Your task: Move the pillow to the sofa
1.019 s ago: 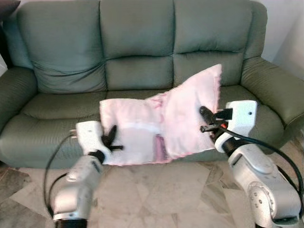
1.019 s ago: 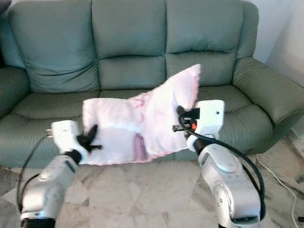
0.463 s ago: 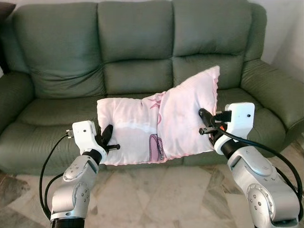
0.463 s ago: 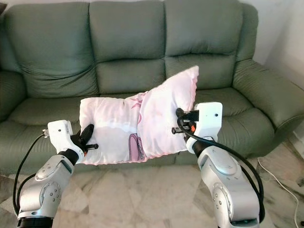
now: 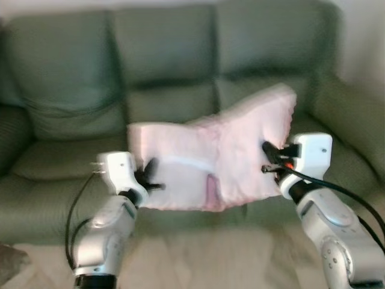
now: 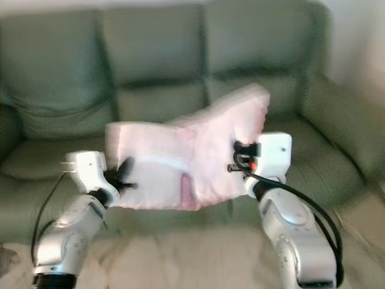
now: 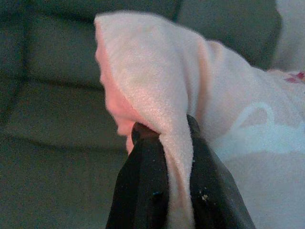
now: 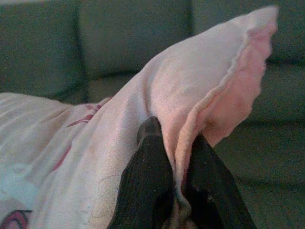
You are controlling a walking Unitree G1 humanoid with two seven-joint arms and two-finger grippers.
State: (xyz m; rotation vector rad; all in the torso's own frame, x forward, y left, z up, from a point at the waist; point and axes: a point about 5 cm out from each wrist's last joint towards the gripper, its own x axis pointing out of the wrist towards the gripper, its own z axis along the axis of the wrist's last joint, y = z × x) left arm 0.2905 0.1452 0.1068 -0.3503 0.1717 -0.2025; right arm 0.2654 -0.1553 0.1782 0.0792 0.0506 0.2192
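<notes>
Pale stone floor (image 5: 198,253) lies nearest, blurred, with the green 3-seat sofa (image 5: 72,102) filling the far side. Between them the 2 silver arms carry the pillow (image 5: 210,159) in the air, just in front of the middle and right seat cushions and not yet resting on them. The left gripper (image 7: 164,143) is clamped on the pillow's near left edge; the right gripper (image 8: 174,148) is clamped on the frilled right edge, which rides higher and farther back.

Both holds are thin pinches of loose cover cloth, so the fabric could slide out under the filling's weight, and a jolt of the body could jerk 1 corner free. Letting go too early would likely drop it on the floor in front of the seat.

It is pale pink, soft and floppy, creased down the middle, with darker pink markings near the lower centre.
</notes>
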